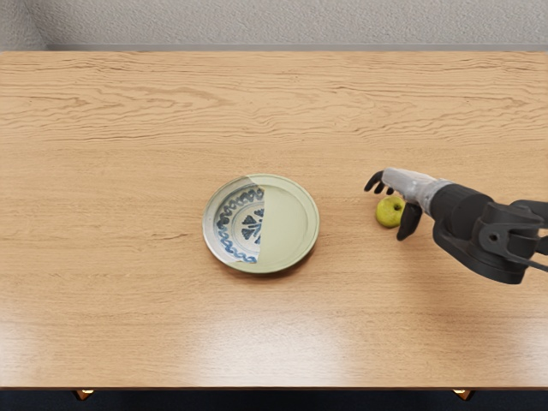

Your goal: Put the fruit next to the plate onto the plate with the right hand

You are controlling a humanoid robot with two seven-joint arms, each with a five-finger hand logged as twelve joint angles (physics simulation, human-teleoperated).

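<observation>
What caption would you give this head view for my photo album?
Right robot hand poised over a yellow-green fruit on a wooden table, beside a patterned plate.

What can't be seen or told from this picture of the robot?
- Head view: the right edge of the fruit; the hand covers it.
- Head view: the fruit's kind; too small, partly under the hand.
- Head view: the upper part of the right arm, cut off by the right edge.
- Left arm: out of view.

Broad light-wood table [128,128], pale grey wall [274,21] behind, soft sheen near front edge.
</observation>
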